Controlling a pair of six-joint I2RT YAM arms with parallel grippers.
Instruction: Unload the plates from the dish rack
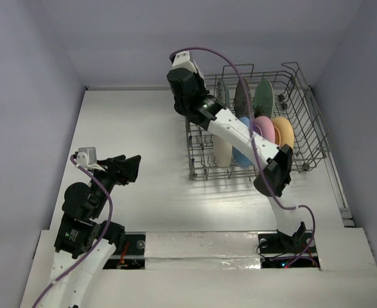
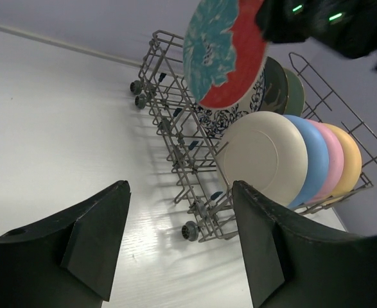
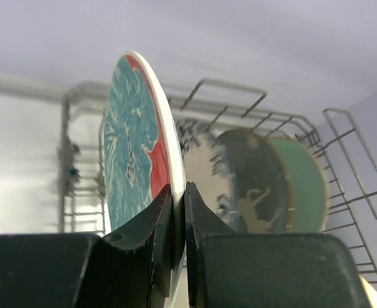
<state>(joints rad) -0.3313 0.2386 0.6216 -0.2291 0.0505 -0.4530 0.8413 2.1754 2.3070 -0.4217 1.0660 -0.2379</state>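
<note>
The grey wire dish rack (image 1: 309, 122) stands at the table's back right. My right gripper (image 3: 178, 190) is shut on the rim of the teal-and-red plate (image 3: 131, 154) and holds it upright above the rack's left end; the left wrist view shows that plate (image 2: 221, 51) lifted clear of the tines. In the top view the right gripper (image 1: 187, 88) hides it. In the rack stand the floral (image 1: 221, 94), grey-brown (image 1: 243, 96), mint (image 1: 263, 94), cream (image 1: 223, 153), sky blue (image 1: 241, 155), pink (image 1: 263, 127) and orange-yellow (image 1: 283, 132) plates. My left gripper (image 1: 130, 168) is open and empty, left of the rack.
The white table (image 1: 143, 122) stretches left of the rack, between side walls and a back wall. The rack (image 2: 175, 144) has small wheels along its near side. Purple cables loop over both arms. A raised strip runs along the table's near edge by the arm bases.
</note>
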